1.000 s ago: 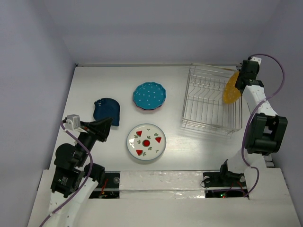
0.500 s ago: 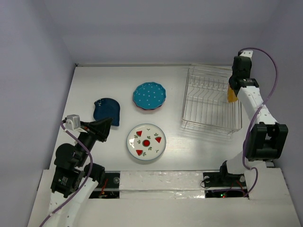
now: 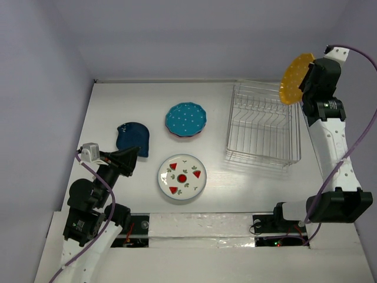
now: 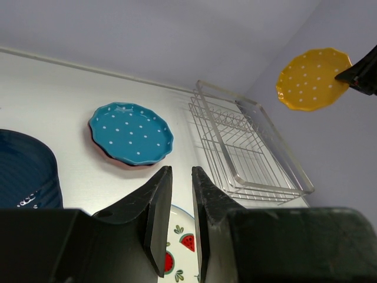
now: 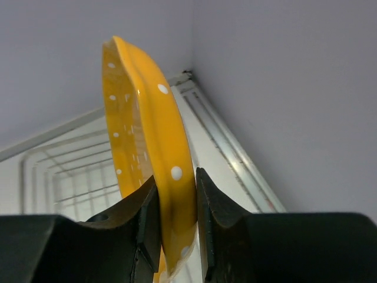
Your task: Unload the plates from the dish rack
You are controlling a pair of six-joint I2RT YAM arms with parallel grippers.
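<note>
Bare table (image 3: 147, 94) behind teal plate (image 3: 186, 119), left of dish rack (image 3: 262, 127)

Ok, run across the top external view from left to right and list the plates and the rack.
dark blue plate, teal dotted plate, dish rack, orange-yellow dotted plate in the right gripper. The white plate with red fruit shares the teal plate's span, so I leave it out.

You are looking at five plates (image 3: 291, 79) (a pink one (image 4: 118, 164) is peeking out under the teal one (image 4: 131, 132)) and one dish rack (image 3: 262, 127).
</note>
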